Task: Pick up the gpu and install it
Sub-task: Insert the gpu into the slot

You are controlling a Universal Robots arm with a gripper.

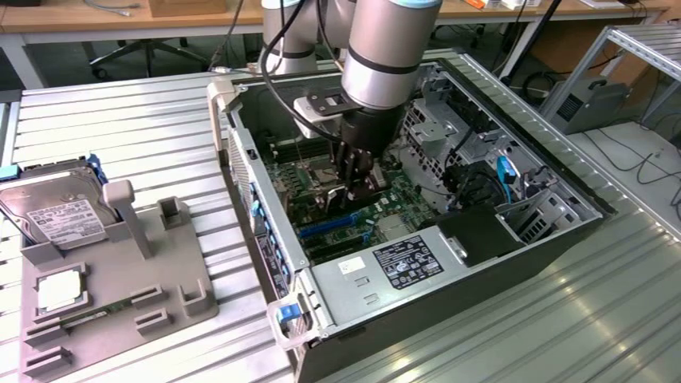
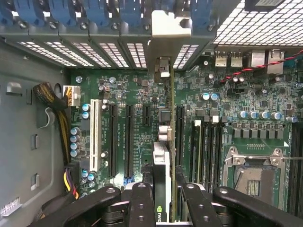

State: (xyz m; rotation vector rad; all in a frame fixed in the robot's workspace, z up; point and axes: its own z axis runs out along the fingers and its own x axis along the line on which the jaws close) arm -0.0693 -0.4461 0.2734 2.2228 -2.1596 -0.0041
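Clamped narrow on the gpu (image 2: 162, 163), the card pinched edge-on between the black fingers (image 2: 142, 203) of the gripper (image 2: 164, 208). Stretching straight out from the fingertips across the motherboard (image 2: 123, 99), silvery end bracket close up against the perforated rear slot covers (image 2: 118, 54). Standing over the row of expansion slots, a short black slot on one side and a long black one on the other; seated or just above the board, cannot tell. In the exterior view, deep inside the open computer case (image 1: 553, 227), itself lying on its side on the slatted metal table (image 1: 127, 128). Also inside the case: a labelled power supply (image 1: 410, 259), a processor socket (image 2: 255, 179) with its metal frame, a cable bundle (image 2: 49, 97), metal drive cages (image 1: 447, 128). On the exterior view's left, well apart from the case, a grey holder tray (image 1: 186, 279) carrying a hard drive (image 1: 59, 215) with a white label, a square processor chip (image 1: 59, 291) and a narrow green memory stick (image 1: 101, 313)
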